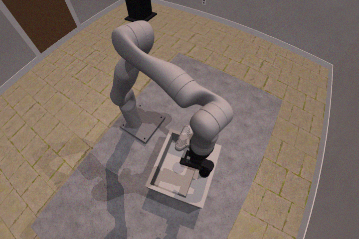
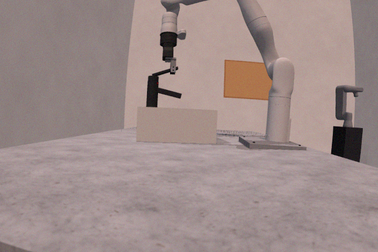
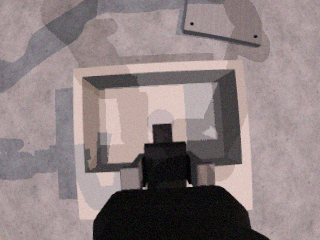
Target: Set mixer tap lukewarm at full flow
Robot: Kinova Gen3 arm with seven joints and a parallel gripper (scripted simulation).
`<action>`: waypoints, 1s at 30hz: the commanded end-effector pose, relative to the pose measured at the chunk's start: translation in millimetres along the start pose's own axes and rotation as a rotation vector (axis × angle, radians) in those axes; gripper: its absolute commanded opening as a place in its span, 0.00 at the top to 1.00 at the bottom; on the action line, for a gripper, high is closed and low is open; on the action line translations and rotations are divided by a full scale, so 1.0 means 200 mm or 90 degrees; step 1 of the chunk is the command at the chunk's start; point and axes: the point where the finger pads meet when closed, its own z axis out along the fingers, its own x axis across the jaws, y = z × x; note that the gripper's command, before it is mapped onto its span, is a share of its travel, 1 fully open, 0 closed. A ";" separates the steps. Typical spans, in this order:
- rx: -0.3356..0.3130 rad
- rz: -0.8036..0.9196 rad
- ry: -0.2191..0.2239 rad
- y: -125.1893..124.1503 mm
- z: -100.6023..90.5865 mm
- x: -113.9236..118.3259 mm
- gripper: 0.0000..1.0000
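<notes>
A black mixer tap (image 2: 151,92) stands at the back edge of a beige sink block (image 2: 177,124) (image 1: 211,180) (image 3: 243,160). Its spout (image 2: 170,93) points out over the basin. Its lever (image 2: 163,72) (image 3: 162,135) is tilted a little upward and lies in line over the spout. A red dot (image 2: 157,83) shows on the tap body. My gripper (image 2: 172,69) (image 3: 165,163) hangs straight down from above and is shut on the lever's outer end. In the top view the tap shows below the wrist (image 1: 198,163).
The arm's base plate (image 1: 144,132) (image 2: 271,144) (image 3: 220,23) stands on the grey table beside the sink. A second grey robot arm on a black stand (image 2: 346,118) is at the far right. An orange panel (image 2: 244,79) hangs on the back wall.
</notes>
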 end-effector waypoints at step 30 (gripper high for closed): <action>-0.013 -0.001 -0.002 0.02 -0.04 0.00 0.00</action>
